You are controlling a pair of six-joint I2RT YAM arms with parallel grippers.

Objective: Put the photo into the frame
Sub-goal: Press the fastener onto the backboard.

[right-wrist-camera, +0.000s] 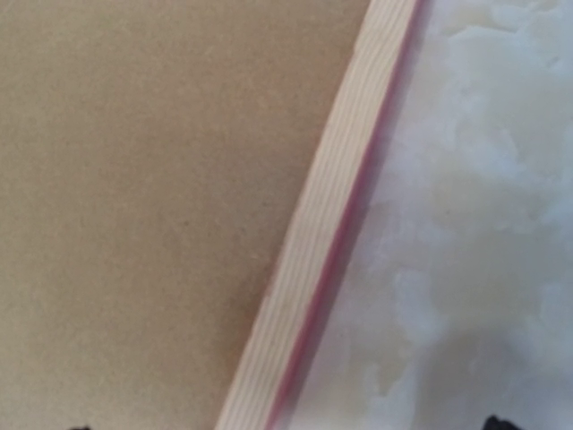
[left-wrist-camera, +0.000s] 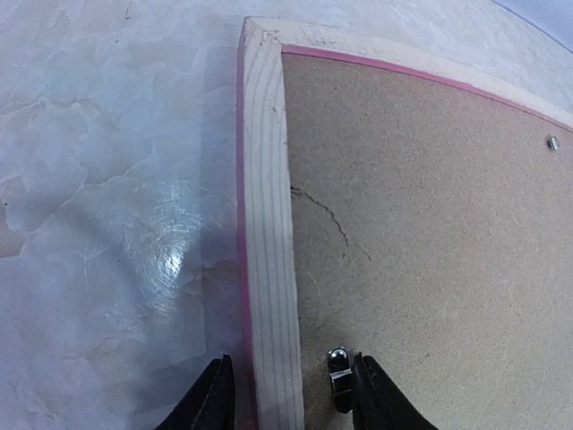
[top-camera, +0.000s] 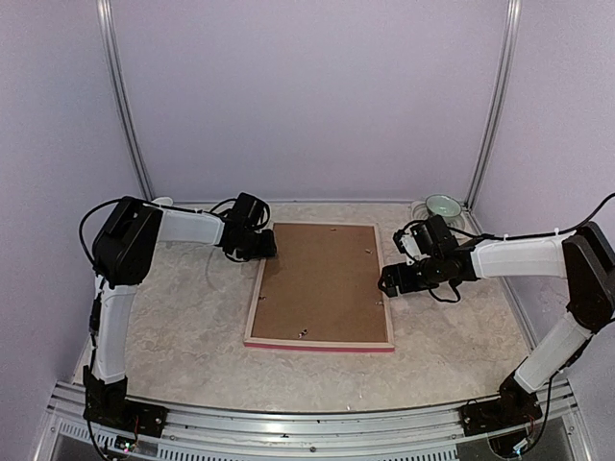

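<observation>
Top view: the frame (top-camera: 320, 344) lies pale back up at mid worktop (top-camera: 183, 327), with the brown backing board (top-camera: 322, 279) inside it. Left jaws are at its far left corner and right jaws over its right rail, with open worktop on all four sides

Left wrist view: jaws part open, fingers (left-wrist-camera: 208, 403) astride the left rail without gripping it, metal tab (left-wrist-camera: 338, 376) just beside

Right wrist view: jaws wide, astride the right rail, holding nothing

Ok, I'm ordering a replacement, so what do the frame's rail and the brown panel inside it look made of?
The frame rail looks like pale bare wood, likely softwood: straight grain lines show, with pink paint only along its edge. The backing board looks like matte brown hardboard or fibreboard: finely speckled, no grain, one thin crack-like line.
</observation>
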